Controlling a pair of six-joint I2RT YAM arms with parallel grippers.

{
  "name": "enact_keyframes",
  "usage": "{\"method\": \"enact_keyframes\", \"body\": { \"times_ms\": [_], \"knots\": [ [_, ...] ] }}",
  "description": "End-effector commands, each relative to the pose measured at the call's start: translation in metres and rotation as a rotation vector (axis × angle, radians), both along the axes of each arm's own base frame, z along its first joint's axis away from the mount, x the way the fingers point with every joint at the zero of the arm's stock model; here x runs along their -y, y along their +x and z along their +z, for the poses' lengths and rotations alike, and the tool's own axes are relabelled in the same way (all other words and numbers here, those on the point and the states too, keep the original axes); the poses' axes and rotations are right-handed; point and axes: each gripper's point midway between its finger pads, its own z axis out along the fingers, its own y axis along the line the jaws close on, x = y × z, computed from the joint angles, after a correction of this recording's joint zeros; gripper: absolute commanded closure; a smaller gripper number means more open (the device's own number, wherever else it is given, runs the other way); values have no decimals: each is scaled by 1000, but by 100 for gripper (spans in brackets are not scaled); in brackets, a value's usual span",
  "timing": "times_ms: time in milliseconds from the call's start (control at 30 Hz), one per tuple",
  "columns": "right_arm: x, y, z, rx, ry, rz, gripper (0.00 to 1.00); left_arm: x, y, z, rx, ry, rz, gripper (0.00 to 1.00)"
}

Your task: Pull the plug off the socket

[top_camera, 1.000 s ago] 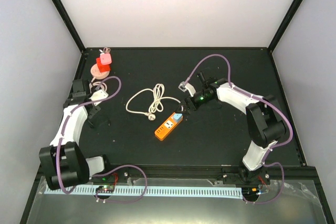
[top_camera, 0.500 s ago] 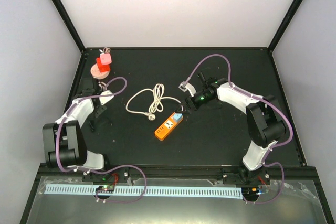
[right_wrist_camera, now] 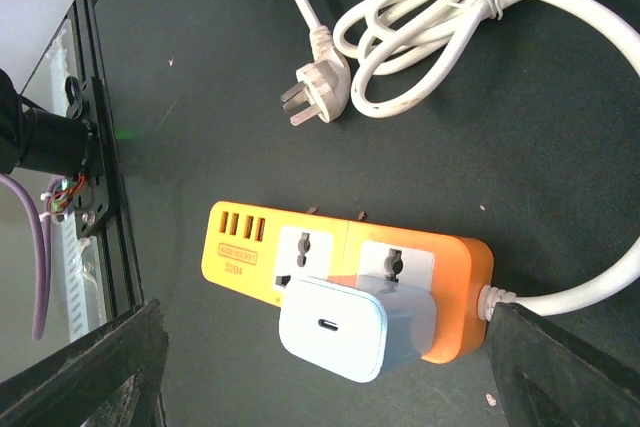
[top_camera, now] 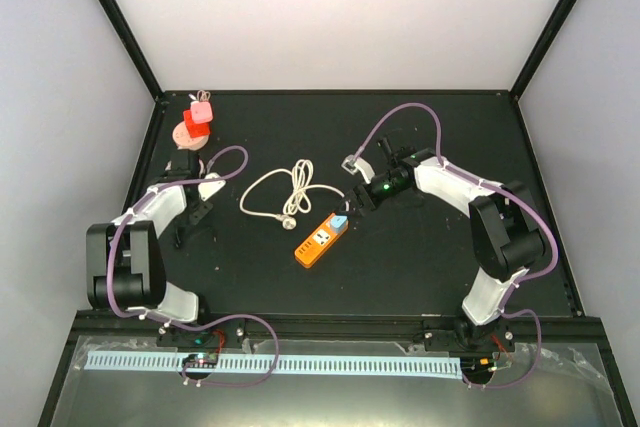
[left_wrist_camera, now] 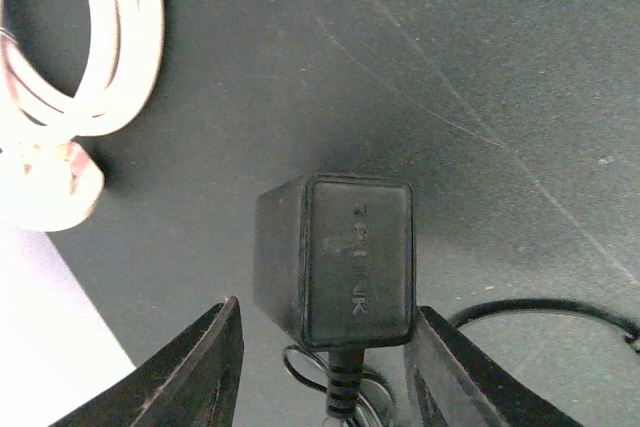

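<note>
Left arm has swung its elbow forward and lowered its gripper since a second ago; right arm unchanged.

- Plug (right_wrist_camera: pixel 355 332): pale blue charger cube, seated in the orange power strip (right_wrist_camera: pixel 300 252) at the strip's cord end, mid-table.
- Right fingers (right_wrist_camera: pixel 110 367): spread wide, hanging over the plug, touching nothing.
- Left fingers (left_wrist_camera: pixel 200 367): parted either side of a black adapter (left_wrist_camera: pixel 345 262), no contact seen; well apart from the strip.
- Handling, judged: the plug is light, rigid, smooth-shelled, probably slick. Pinch its two flat flanks and draw straight out along the pins. The strip looks light too and may lift or skid unless held down.
- Table (top_camera: pixel 430 127): matte black, faintly scratched. White cable (top_camera: pixel 285 192) coiled just beyond the strip, pink and red bits (top_camera: pixel 195 122) in the far left corner.
- Room: pale walls (top_camera: pixel 340 17), black frame posts.
</note>
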Motion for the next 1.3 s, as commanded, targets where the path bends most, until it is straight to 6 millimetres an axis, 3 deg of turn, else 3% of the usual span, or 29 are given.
{"method": "enact_keyframes", "body": {
  "times_ms": [0, 233, 400, 500, 700, 1033, 1267],
  "knots": [
    [-1, 0, 2, 9, 16, 15, 10, 12, -8, -9, -38, -65, 4, 52],
    [0, 1, 5, 26, 20, 11, 10, 27, -17, -3, -62, -145, -27, 39],
    [3, 3, 7, 65, 14, 6, 10, 41, -18, 15, -47, -217, -65, 16],
    [4, 4, 8, 88, 7, 4, 10, 49, -18, 28, -18, -256, -94, 10],
    [10, 7, 10, 163, -11, -15, 8, 74, -18, 57, 22, -371, -179, 9],
    [18, 4, 0, 196, -59, -54, 2, 161, -51, 112, 171, -642, -594, 15],
    [9, -1, -8, 240, -106, -48, 2, 216, -89, 105, 227, -650, -896, 22]
  ]
}}
